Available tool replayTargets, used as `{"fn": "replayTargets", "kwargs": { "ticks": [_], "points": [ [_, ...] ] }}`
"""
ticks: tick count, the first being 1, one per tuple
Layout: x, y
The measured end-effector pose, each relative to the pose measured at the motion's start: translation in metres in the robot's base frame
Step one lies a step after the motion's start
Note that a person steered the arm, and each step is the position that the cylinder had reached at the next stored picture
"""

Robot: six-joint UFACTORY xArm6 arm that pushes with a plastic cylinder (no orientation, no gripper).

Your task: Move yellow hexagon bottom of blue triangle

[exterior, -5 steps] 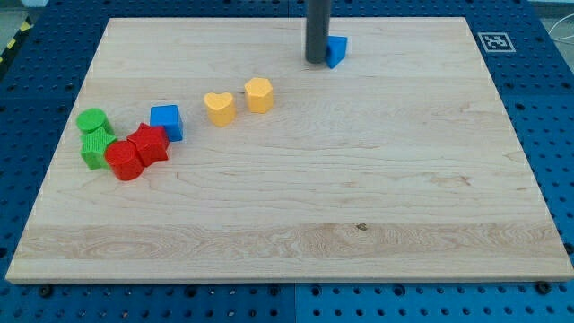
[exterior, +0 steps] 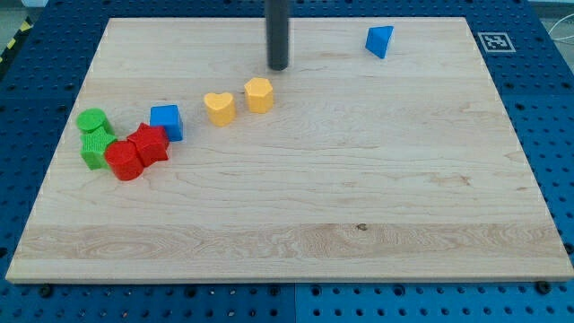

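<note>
This looks like a robotics lab or a test bench. A pale wooden board (exterior: 296, 206) lies on a blue metal table (exterior: 556, 135) with a regular grid of mounting holes. A printed black-and-white marker tag (exterior: 494, 41) sits at the board's top right corner, and yellow-black hazard tape (exterior: 13, 43) shows at the view's top left.

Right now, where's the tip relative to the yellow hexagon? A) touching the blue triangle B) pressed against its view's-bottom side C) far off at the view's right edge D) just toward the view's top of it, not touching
D: my tip sits a short way toward the view's top of the yellow hexagon, with bare board between them; the blue triangle lies well off to the view's right.
</note>
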State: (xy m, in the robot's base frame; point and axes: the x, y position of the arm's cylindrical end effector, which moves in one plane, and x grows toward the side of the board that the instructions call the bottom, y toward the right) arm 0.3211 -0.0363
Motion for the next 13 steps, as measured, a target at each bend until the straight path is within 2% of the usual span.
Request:
{"fn": "replayTargets", "kwargs": {
  "ticks": [1, 2, 3, 4, 5, 6, 7, 10, 11, 13],
  "points": [
    [0.062, -0.011],
    [0.076, -0.004],
    [0.082, -0.033],
    [0.110, -0.073],
    [0.151, -0.056],
    [0.154, -0.021],
    [0.119, -0.019],
    [0.090, -0.079],
    [0.075, -0.065],
    [0.075, 0.015]
  ]
}}
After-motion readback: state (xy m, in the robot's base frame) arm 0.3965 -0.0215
